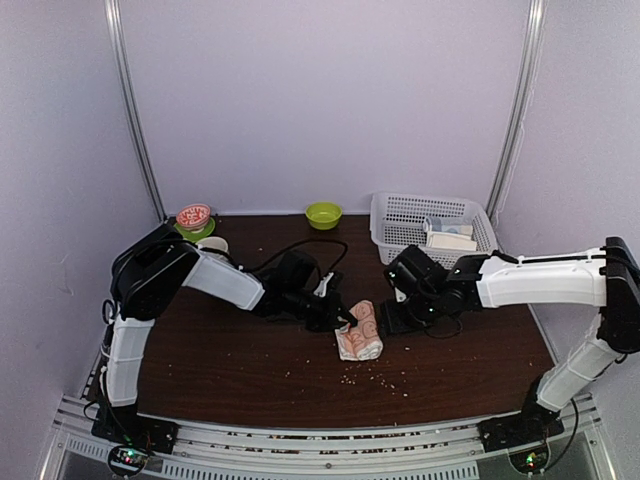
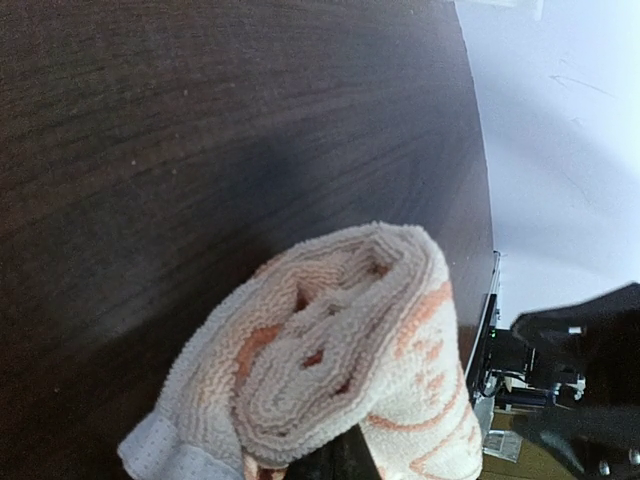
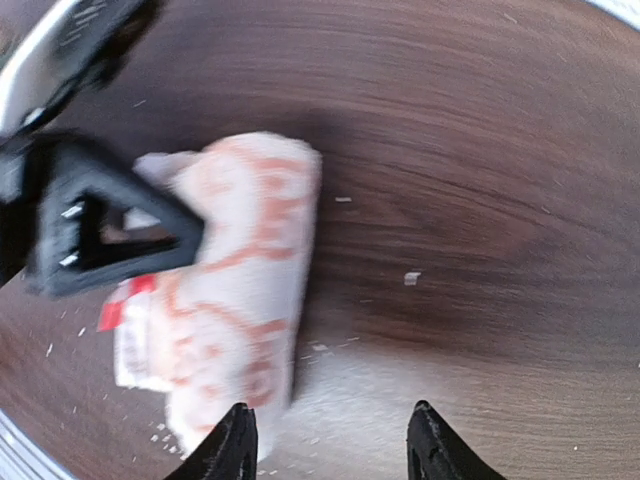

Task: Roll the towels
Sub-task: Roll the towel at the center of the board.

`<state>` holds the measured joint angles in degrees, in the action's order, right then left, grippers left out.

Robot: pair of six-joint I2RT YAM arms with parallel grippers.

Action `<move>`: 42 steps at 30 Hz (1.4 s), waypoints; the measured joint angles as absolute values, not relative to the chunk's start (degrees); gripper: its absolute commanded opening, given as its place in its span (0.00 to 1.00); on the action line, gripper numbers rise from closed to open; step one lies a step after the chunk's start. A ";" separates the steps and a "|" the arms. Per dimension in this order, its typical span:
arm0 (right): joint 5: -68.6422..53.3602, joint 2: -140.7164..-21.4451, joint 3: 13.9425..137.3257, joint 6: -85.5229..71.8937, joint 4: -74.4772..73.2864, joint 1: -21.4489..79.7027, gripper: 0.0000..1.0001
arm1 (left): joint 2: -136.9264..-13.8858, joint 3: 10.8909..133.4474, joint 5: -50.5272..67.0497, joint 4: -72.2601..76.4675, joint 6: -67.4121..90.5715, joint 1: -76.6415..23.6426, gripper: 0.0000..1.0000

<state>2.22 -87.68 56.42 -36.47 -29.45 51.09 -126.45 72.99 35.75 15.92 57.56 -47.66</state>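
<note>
The towel [image 1: 360,333] lies rolled up near the middle of the desk [image 1: 240,360], its long side running roughly front to back, with one end showing the spiral of layers in the left wrist view. The left gripper [image 1: 343,320] sits against that roll from the left, one black finger [image 3: 50,200] laid over its upper end, most likely to pin the layers so the roll does not spring loose. Whether it is actually clenched on the cloth I cannot tell, since only one finger shows clearly. The right gripper [image 3: 330,450] is released, jaws spread with nothing between them, just beside the roll's right flank and low over the wood. It looks placed to tidy or press the roll from that side.

The roll looks close to finished, though a white hemmed corner pokes out at one end. There is open wood all round it, with scattered crumbs [image 1: 375,378] toward the front. The basket [image 1: 400,215], holding what look like folded cloths, stands well behind the right arm near the back right corner, so a retreat upward seems the safest way out
</note>
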 measured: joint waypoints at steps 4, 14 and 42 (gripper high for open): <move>0.40 -87.18 51.72 -39.48 -26.33 47.07 0.51 | -126.45 73.28 35.70 15.35 57.56 -47.66 0.00; -4.51 -93.23 52.34 -41.80 -21.19 46.94 0.52 | -126.41 73.32 35.57 14.76 56.97 -47.66 0.00; -5.52 -95.94 56.12 -41.45 -20.84 47.29 0.52 | -116.29 71.33 32.18 -0.73 49.95 -47.62 0.16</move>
